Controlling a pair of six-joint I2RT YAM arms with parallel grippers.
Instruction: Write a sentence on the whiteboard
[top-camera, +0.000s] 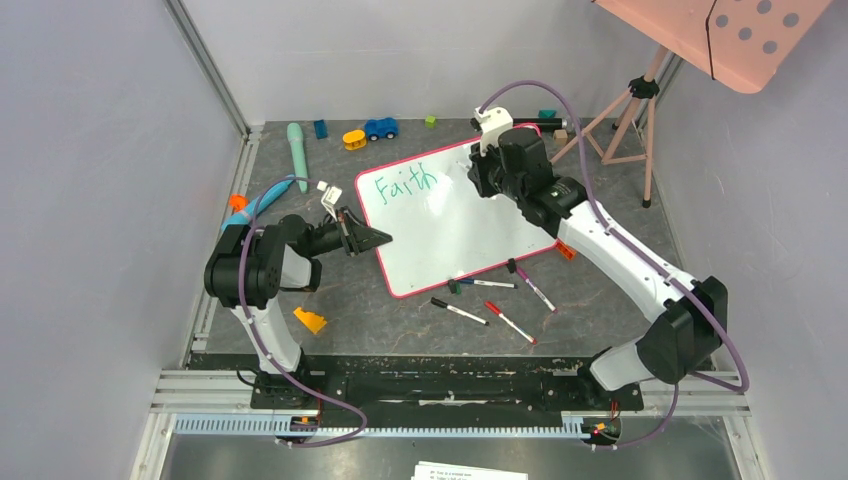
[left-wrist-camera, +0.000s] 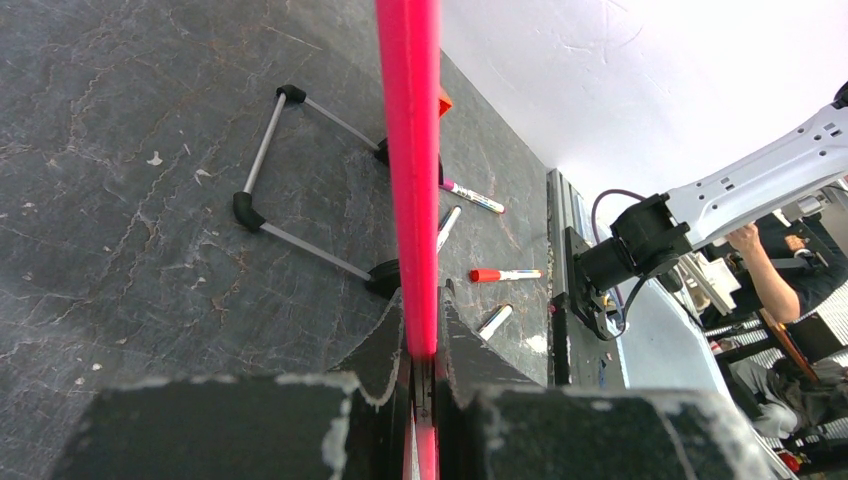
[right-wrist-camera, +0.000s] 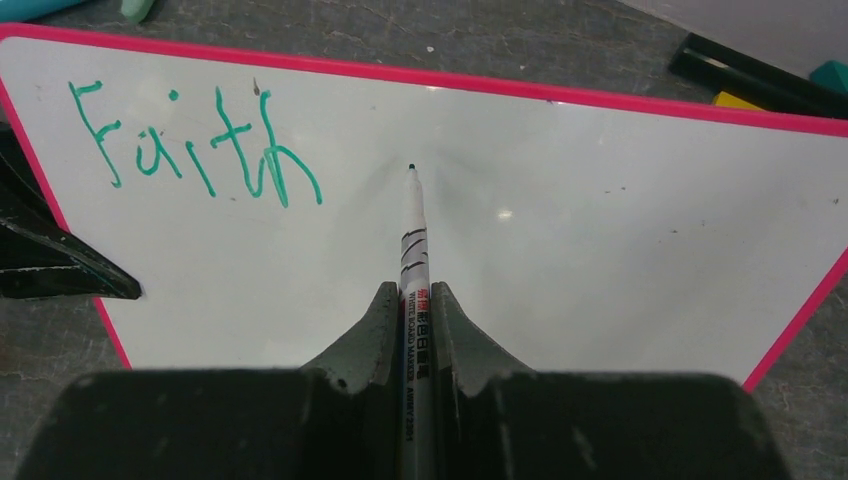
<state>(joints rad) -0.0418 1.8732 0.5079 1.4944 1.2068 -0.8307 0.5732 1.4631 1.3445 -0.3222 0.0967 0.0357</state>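
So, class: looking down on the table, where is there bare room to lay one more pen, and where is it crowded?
Bare: the near strip between the orange wedge and the loose markers, and the right side between the right arm and the tripod. Crowded: the toys along the back, and the near edge of the whiteboard.

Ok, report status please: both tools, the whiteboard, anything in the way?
Left tool shut on glossy white whiteboard, at pink rim. Right tool shut on white marker, tip near board. Green word "Faith" written. Path ahead clear.
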